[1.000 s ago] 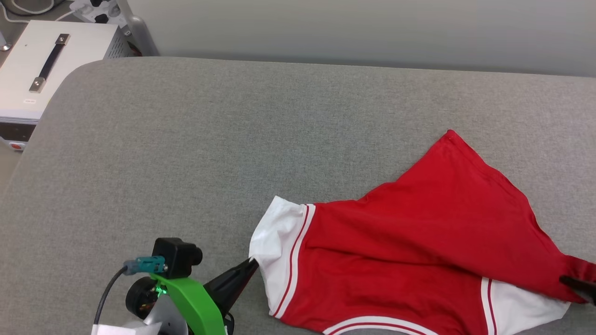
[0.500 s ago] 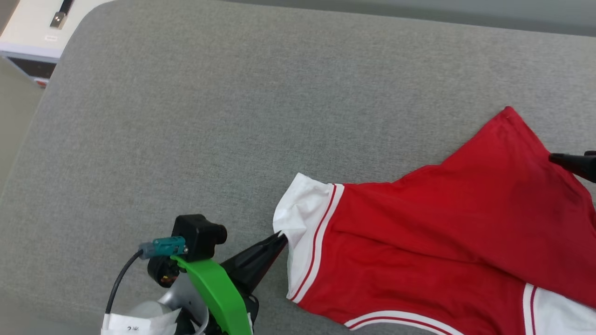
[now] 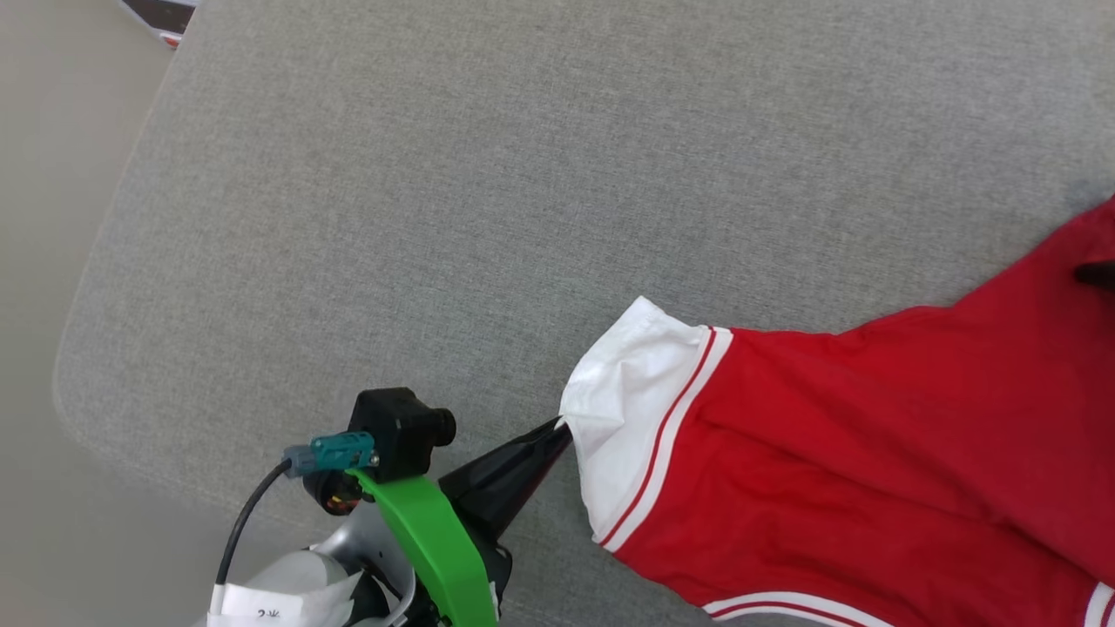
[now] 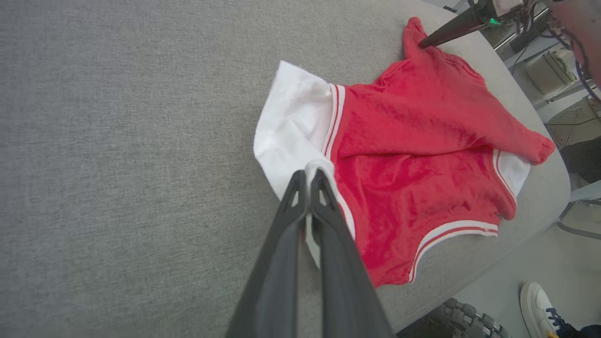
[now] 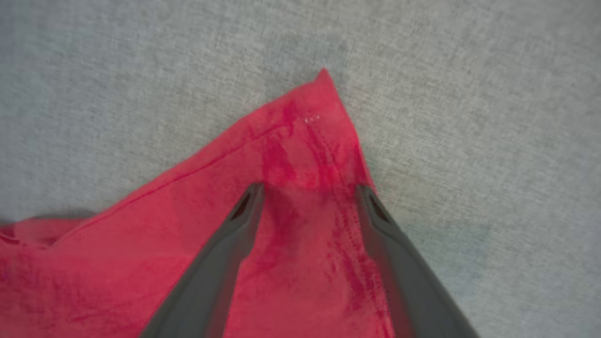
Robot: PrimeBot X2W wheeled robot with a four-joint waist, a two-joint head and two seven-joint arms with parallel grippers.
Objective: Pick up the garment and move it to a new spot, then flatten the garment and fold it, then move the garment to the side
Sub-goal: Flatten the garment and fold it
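The garment (image 3: 871,453) lies rumpled on the grey table, red with a white sleeve (image 3: 640,409) toward me; its print is hidden. My left gripper (image 3: 560,427) is shut on the edge of that white sleeve, and the left wrist view shows the pinch (image 4: 310,174). In that view the garment (image 4: 413,155) spreads to the right, with my right gripper (image 4: 425,43) at its far red corner. In the right wrist view the right gripper (image 5: 308,188) is open, its fingers (image 5: 249,199) straddling the red cloth (image 5: 300,136) just short of the pointed corner.
The grey padded table (image 3: 435,218) has a rounded left edge, with pale floor (image 3: 52,261) beyond. A box corner (image 3: 161,13) peeks in at the top left. Past the table's near edge are a wheel (image 4: 469,319) and a person's shoe (image 4: 535,300).
The head camera has swung, shifting the whole picture. My right gripper left the garment's lower hem and came to its far red corner. The left gripper kept its hold on the white sleeve.
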